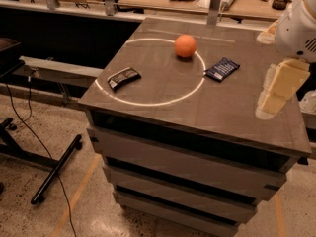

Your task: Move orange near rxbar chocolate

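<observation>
The orange (185, 46) sits on the far part of the tabletop, on the white circle line. The rxbar chocolate (123, 78), a flat black-brown bar, lies at the circle's left edge, well to the left of and nearer than the orange. My gripper (275, 90) hangs from the white arm at the right side of the table, above the tabletop. It is empty and well to the right of and nearer than the orange.
A dark blue flat packet (221, 69) lies just outside the circle, right of the orange. The table (197, 117) is a dark cabinet with drawers. Wooden benches with clutter stand behind. A black stand base and cable lie on the floor at left.
</observation>
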`<state>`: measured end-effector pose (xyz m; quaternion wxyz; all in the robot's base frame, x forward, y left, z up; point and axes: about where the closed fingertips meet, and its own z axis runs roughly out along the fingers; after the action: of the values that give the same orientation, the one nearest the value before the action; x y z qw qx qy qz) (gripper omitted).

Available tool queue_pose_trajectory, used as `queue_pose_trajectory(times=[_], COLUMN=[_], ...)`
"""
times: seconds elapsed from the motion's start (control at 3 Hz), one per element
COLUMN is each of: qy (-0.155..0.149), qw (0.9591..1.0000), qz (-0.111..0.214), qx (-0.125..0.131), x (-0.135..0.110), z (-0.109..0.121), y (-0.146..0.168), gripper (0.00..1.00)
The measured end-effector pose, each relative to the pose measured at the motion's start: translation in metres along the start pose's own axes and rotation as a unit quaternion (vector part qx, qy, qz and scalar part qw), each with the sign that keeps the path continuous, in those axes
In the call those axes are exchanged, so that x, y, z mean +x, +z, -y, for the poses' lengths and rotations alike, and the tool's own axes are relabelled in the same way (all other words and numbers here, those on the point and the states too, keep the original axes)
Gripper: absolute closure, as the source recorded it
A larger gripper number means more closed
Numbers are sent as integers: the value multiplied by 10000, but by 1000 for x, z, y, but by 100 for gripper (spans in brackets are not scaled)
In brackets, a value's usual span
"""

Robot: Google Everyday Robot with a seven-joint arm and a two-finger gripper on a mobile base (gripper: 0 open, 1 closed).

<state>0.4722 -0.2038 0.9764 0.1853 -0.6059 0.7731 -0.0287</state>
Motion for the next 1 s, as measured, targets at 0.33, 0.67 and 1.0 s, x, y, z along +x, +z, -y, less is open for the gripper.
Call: queue_pose_trajectory(times=[0.33, 0.67, 1.0], qy=[227, 526, 556], qw=[9986, 9913, 9884], qz=[394, 885, 1016], qx=[275, 817, 981], x=[-27, -62, -70], z=[51, 113, 125], y=[18, 34, 33], gripper=[0, 0, 0])
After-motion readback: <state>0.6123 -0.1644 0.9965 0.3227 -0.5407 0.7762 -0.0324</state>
